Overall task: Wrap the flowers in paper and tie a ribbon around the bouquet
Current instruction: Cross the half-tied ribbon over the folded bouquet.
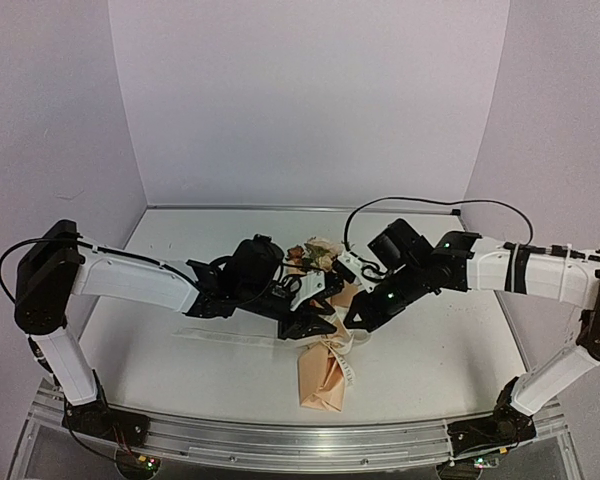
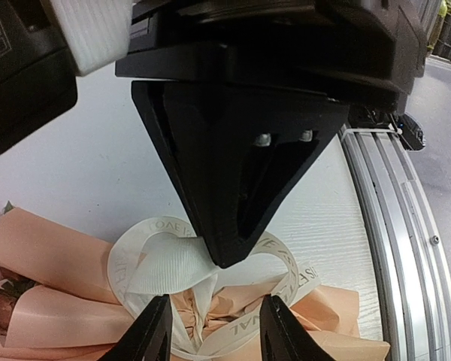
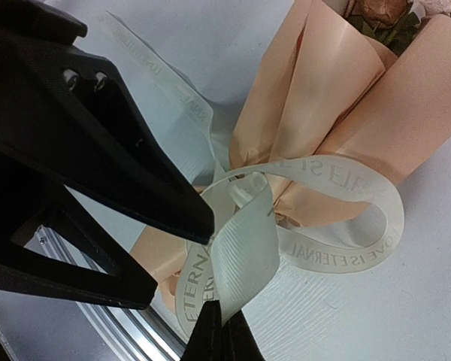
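The bouquet lies on the white table, its peach paper (image 1: 320, 385) cone pointing toward the near edge and the flowers (image 1: 320, 255) at the far end. The lettered cream ribbon (image 3: 248, 256) is looped around the cone's narrow waist. My right gripper (image 3: 224, 331) is shut on a loop of that ribbon (image 2: 165, 267), lifted above the paper (image 2: 52, 256). My left gripper (image 2: 214, 331) stands open, one finger on each side of the ribbon crossing over the crumpled paper, just below the right gripper's tip. From above, both grippers (image 1: 315, 322) (image 1: 358, 322) meet over the bouquet's waist.
A tail of ribbon (image 1: 230, 338) trails left across the table. An aluminium rail (image 1: 300, 440) runs along the near edge, close to the cone's tip. Pale walls close the back and sides.
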Action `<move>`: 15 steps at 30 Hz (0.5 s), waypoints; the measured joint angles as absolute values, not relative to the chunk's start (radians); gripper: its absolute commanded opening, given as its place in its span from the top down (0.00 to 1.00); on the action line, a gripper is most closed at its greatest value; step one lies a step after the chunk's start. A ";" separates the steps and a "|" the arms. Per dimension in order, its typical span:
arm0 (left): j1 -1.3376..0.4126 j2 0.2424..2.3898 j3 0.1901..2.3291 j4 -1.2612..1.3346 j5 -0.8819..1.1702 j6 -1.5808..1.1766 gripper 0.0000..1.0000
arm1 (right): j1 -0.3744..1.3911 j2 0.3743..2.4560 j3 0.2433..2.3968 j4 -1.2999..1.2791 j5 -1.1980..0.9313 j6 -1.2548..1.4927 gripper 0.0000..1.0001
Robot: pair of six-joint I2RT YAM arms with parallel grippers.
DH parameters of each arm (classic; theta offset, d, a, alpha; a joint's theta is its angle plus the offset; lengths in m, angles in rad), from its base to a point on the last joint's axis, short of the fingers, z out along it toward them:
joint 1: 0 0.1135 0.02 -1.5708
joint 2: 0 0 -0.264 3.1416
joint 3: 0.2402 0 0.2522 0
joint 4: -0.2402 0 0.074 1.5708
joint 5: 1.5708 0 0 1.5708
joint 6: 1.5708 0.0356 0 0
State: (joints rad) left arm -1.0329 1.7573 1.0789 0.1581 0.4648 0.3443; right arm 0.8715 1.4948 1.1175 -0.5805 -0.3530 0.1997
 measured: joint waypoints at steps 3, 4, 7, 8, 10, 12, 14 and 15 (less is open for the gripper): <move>-1.032 1.757 1.087 0.157 0.473 0.343 0.58 | 0.871 1.494 1.118 -0.572 -0.353 0.199 1.00; -1.031 1.757 1.090 0.157 0.478 0.342 0.58 | 0.871 1.494 1.118 -0.569 -0.353 0.199 1.00; -1.029 1.757 1.093 0.158 0.494 0.329 0.57 | 0.871 1.494 1.118 -0.563 -0.356 0.199 1.00; -1.027 1.757 1.093 0.158 0.497 0.320 0.57 | 0.871 1.494 1.118 -0.561 -0.359 0.199 1.00; -1.021 1.757 1.092 0.163 0.500 0.304 0.56 | 0.872 1.494 1.118 -0.553 -0.364 0.199 1.00; -1.013 1.757 1.092 0.169 0.500 0.291 0.54 | 0.872 1.494 1.118 -0.545 -0.371 0.199 1.00; -1.007 1.756 1.092 0.169 0.500 0.287 0.54 | 0.874 1.494 1.118 -0.537 -0.383 0.199 1.00; -1.005 1.756 1.092 0.169 0.500 0.287 0.54 | 0.876 1.494 1.118 -0.535 -0.387 0.199 1.00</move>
